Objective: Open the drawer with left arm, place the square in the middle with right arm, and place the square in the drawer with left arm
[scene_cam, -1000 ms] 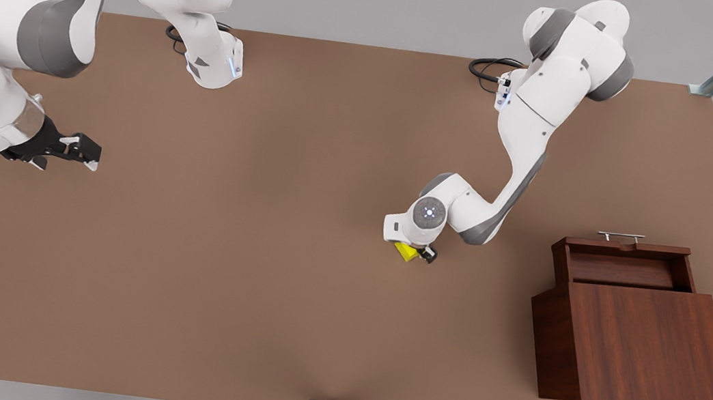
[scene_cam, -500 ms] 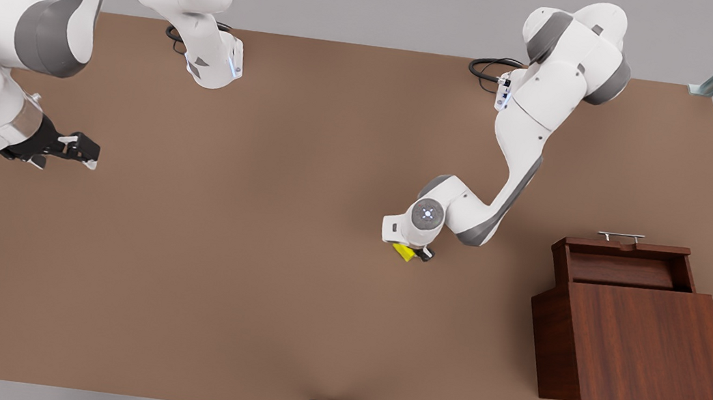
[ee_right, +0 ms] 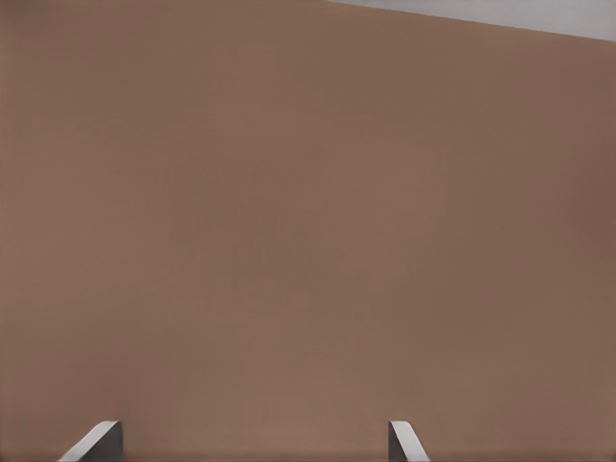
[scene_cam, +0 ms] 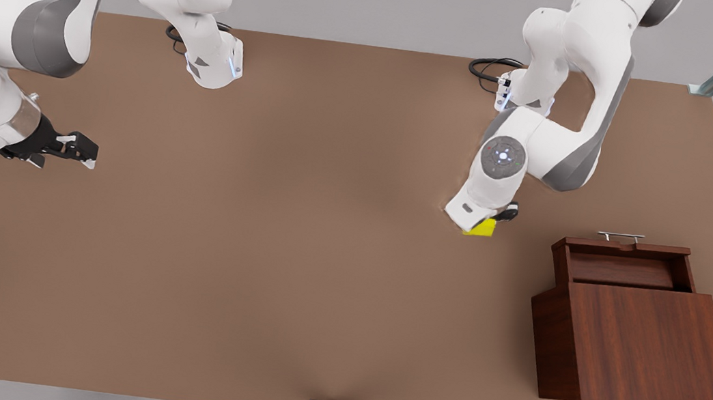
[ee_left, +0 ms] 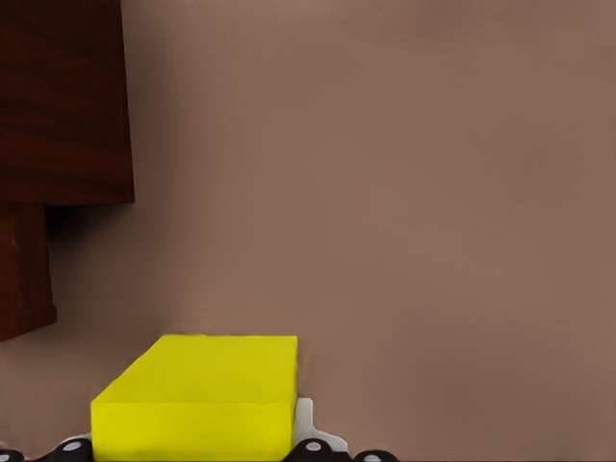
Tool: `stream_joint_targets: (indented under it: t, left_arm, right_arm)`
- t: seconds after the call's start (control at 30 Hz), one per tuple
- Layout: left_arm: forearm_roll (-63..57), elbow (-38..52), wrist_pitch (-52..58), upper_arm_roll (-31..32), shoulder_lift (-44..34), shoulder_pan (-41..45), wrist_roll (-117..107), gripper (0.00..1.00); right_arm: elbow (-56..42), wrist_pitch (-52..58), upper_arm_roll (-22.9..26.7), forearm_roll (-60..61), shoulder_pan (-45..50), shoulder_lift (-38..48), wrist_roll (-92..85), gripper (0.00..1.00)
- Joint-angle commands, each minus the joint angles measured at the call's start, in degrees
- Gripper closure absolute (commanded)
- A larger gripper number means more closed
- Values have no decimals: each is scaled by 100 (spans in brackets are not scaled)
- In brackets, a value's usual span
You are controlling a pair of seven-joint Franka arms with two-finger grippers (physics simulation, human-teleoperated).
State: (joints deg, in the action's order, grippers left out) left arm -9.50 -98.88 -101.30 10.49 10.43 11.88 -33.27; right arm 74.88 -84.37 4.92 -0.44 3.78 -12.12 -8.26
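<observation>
Gripping the yellow cube point(scene_cam: 483, 228) between its fingers, left gripper point(scene_cam: 488, 221) hangs nr open drawer point(scene_cam: 624, 263); right gripper point(scene_cam: 82, 149) waits, fingers apart.

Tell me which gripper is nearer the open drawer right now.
Left. The left gripper, shut on the yellow square, hangs just off the drawer toward the table's middle. The right gripper, fingers open, waits across the table at the front view's left edge.

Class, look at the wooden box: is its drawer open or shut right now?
Open. In the front view the drawer is slid out beyond the box's slanted top, its tray interior exposed, with the silver handle at its far edge.
</observation>
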Motion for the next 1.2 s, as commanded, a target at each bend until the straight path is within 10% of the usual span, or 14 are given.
stream_joint_targets:
  t: [0.0, 0.3, 1.03, 1.1, 1.17]
  left_arm:
    - [387, 0, 23, -12, -41, -53, -13, 26]
    - [361, -439, -680, -416, -15, -2075, 2114, 26]
    - [291, -800, -1559, -557, 548, -3192, 3582, 25]
    - [282, -799, -1568, -565, 565, -3192, 3582, 0]
    - [273, -799, -1568, -565, 557, -3192, 3573, 0]
  right_arm:
    - [0, 0, 0, 0, -1, -1, 0, 0]
    - [0, 9, 18, 0, -9, 8, -9, 0]
    - [202, 431, 44, 26, -203, 315, 35, 0]
    - [202, 184, 44, 44, -282, 289, 26, 0]
    - [220, 193, 44, 26, -291, 219, 35, 0]
